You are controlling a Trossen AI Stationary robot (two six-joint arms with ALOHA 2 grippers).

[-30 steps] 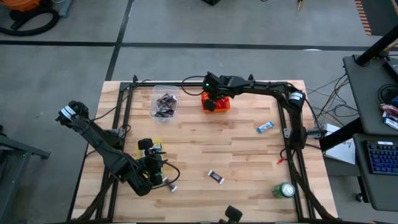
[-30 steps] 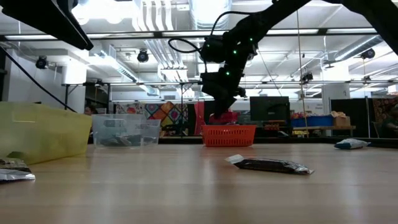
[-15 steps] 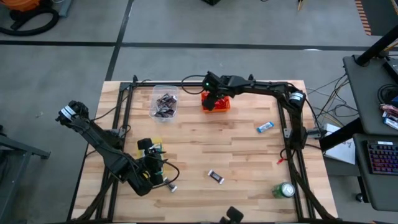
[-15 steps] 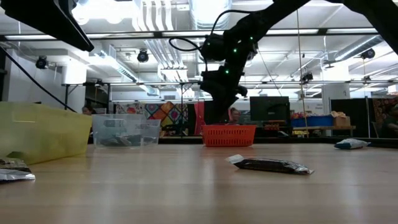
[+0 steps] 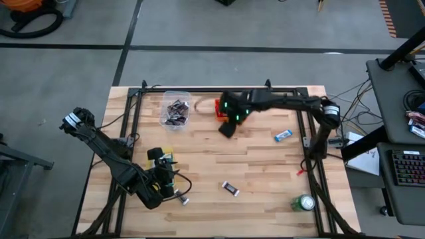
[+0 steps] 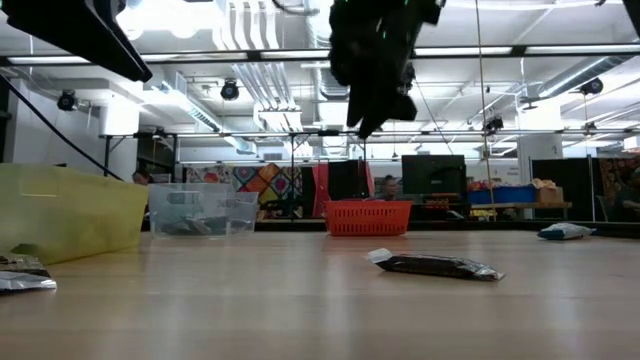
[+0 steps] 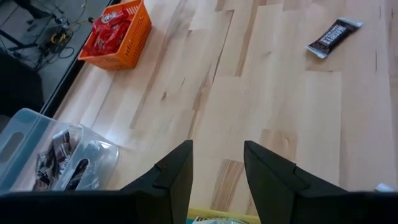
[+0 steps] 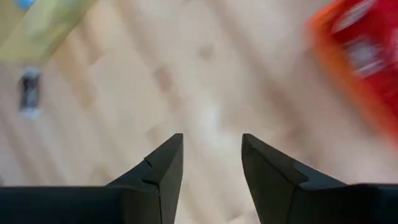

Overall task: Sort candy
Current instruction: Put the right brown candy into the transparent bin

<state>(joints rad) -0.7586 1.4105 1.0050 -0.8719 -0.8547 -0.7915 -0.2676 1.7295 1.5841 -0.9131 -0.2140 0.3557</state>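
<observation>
Bench (image 5: 259,166) first: the right gripper (image 5: 226,129), spread and empty, hangs beside the orange basket (image 5: 218,107). The blue-and-white candy bar (image 5: 283,135) lies well off toward that arm's base, long axis slanted; the left gripper (image 5: 166,179), also spread, sits nearer the dark bar (image 5: 230,188).

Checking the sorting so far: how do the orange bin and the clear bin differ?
The orange bin holds red-wrapped candy; the clear bin holds dark-wrapped candy. The orange bin has opaque latticed walls; the clear bin is see-through. Both sit along the table's far edge.
</observation>
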